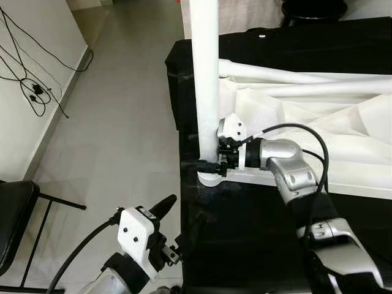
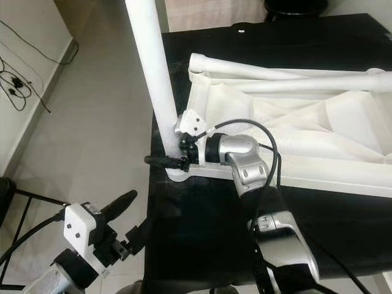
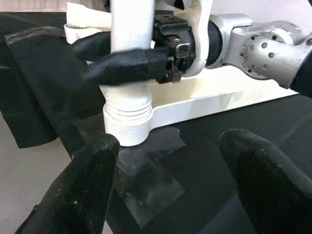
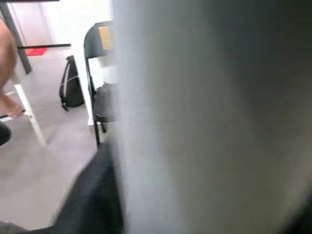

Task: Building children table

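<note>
Left wrist view: right claw (image 3: 105, 61) clamped on upright white table leg (image 3: 131, 73), threaded base seated; left claw (image 3: 170, 180) open, empty.

Black cloth cover (image 1: 257, 239) over the work surface. Black cables (image 1: 27, 86) against the left wall. Black metal-framed chair (image 1: 15, 214) near left.

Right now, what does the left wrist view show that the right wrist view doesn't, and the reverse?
Left wrist view: the right gripper clamped on the white table leg above its threaded socket, over black cloth. Right wrist view: a dark chair, a backpack on the floor. Shared: the white leg, a close blur in the right wrist view.
</note>
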`<state>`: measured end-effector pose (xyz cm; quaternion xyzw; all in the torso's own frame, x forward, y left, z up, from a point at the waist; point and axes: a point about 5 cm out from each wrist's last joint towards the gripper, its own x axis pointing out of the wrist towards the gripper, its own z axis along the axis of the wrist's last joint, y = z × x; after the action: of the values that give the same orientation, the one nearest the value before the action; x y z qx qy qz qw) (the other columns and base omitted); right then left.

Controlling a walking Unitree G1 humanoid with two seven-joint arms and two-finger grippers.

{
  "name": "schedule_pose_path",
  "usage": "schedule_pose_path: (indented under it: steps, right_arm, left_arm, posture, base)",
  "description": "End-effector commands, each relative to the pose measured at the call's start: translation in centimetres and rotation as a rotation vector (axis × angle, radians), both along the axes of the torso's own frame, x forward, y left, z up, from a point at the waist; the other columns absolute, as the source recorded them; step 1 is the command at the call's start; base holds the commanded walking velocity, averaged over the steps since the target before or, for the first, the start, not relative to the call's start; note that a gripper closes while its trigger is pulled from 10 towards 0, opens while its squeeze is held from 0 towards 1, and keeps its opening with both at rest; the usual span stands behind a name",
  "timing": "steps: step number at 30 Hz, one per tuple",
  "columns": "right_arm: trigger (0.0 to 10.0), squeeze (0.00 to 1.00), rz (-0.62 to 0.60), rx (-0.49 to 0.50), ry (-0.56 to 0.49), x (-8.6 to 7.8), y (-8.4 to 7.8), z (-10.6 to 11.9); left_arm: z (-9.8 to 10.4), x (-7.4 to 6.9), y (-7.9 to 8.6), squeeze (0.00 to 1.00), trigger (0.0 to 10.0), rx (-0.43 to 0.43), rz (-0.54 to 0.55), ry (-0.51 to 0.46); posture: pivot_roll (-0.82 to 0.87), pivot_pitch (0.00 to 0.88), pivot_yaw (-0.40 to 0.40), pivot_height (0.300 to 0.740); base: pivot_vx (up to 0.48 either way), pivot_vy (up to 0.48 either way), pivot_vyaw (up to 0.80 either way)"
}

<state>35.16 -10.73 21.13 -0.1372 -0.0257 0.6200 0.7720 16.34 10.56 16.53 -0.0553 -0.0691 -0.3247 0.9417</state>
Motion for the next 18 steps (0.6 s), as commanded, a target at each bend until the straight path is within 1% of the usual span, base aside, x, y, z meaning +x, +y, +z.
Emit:
schedule_pose_path:
  steps: [1,6,8,9,10,11,13,14,15,16,17,18]
  right_arm:
    - [0.0,0.0,0.066,0.0,0.005,-0.2,0.6,-0.2]
    - [0.0,0.0,0.076,0.005,0.012,-0.2,0.2,-0.3]
    - [0.0,0.0,0.061,0.024,0.011,-0.4,-0.4,-0.4]
    - [0.0,0.0,0.061,0.024,0.011,-0.4,-0.4,-0.4]
    - [0.0,0.0,0.028,0.027,-0.002,-0.8,-0.8,-0.7]
    - [0.0,0.0,-0.079,0.021,-0.001,-1.3,-1.0,-1.5]
    - [0.0,0.0,-0.079,0.021,-0.001,-1.3,-1.0,-1.5]
    - [0.0,0.0,-0.156,0.015,-0.001,-1.6,-1.2,-2.0]
    - [0.0,0.0,-0.156,0.015,-0.001,-1.6,-1.2,-2.0]
    - [0.0,0.0,-0.415,0.04,0.07,-4.0,0.3,-4.8]
    - [0.0,0.0,-0.415,0.04,0.07,-4.0,0.3,-4.8]
    - [0.0,0.0,-0.634,0.048,0.063,-6.0,0.8,-5.8]
  left_arm:
    - [-0.3,-0.3,0.1,0.0,10.0,0.027,-0.006,0.018]
    - [-0.4,-0.2,0.1,0.0,10.0,0.027,-0.007,0.02]
    - [-0.4,-0.2,0.1,0.0,10.0,0.027,-0.008,0.021]
    - [-0.4,-0.2,0.1,0.0,10.0,0.027,-0.008,0.021]
    - [-0.4,-0.2,0.1,0.0,10.0,0.025,-0.008,0.021]
    - [-0.4,-0.1,0.1,0.0,10.0,0.025,-0.007,0.021]
    - [-0.4,-0.1,0.1,0.0,10.0,0.025,-0.007,0.021]
    - [-0.4,-0.1,0.1,0.0,10.0,0.024,-0.007,0.02]
    - [-0.4,-0.1,0.1,0.0,10.0,0.024,-0.007,0.02]
    - [-0.3,0.0,0.2,0.0,10.0,0.023,-0.005,0.019]
    - [-0.3,0.0,0.2,0.0,10.0,0.023,-0.005,0.019]
    - [-0.3,0.1,0.3,0.0,10.0,0.021,-0.01,0.017]
  posture:
    - [0.07,0.224,0.068,0.74]
    - [0.07,0.22,0.069,0.74]
    - [0.05,0.216,0.069,0.74]
    - [0.05,0.216,0.069,0.74]
    - [0.05,0.218,0.066,0.74]
    - [0.04,0.219,0.057,0.74]
    - [0.04,0.219,0.057,0.74]
    - [0.04,0.219,0.057,0.74]
    - [0.04,0.219,0.057,0.74]
    - [0.01,0.231,0.07,0.74]
    - [0.01,0.231,0.07,0.74]
    - [0.0,0.229,0.076,0.74]
  base:
    - [0.0,0.0,0.0]
    - [0.0,0.0,0.0]
    - [0.0,0.0,0.0]
    - [0.0,0.0,0.0]
    - [0.0,0.0,0.0]
    - [0.0,0.0,0.0]
    - [0.0,0.0,0.0]
    - [0.0,0.0,0.0]
    - [0.0,0.0,0.0]
    - [0.0,0.0,0.0]
    - [0.0,0.0,0.0]
    - [0.0,0.0,0.0]
